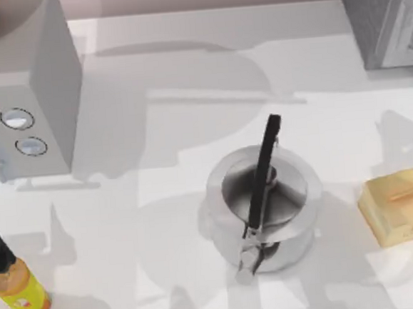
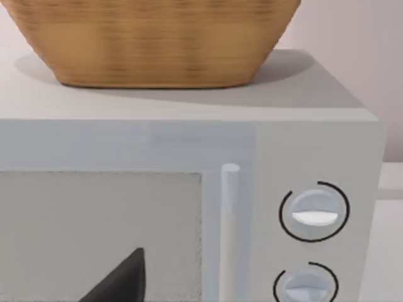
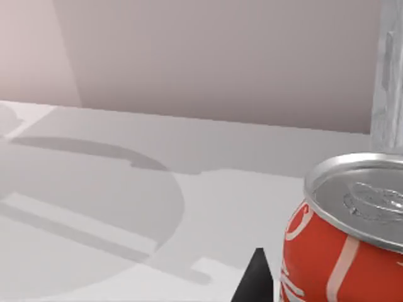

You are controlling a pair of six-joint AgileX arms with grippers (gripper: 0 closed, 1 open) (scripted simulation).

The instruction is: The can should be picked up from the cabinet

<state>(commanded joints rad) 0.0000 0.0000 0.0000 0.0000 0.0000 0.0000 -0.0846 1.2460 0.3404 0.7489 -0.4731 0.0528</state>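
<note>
Can (image 3: 343,233): red, silver-lidded, upright just beside the cabinet (image 3: 391,69). Judged light, thin-walled, slick (dents easily); best taken mid-body. Right end effector (image 3: 255,282) was alongside it, whether spread or pinching could not be told.

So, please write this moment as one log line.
can: red, beside right gripper | left gripper: facing microwave | pot: table middle

Top view: angled down over the surface (image 1: 162,222). Left wrist: close, level, facing the microwave (image 2: 315,145) front and basket (image 2: 151,44) — both also at the top view's left (image 1: 36,82). Right wrist: low, beside a red can (image 3: 343,239), facing the wall.
</note>
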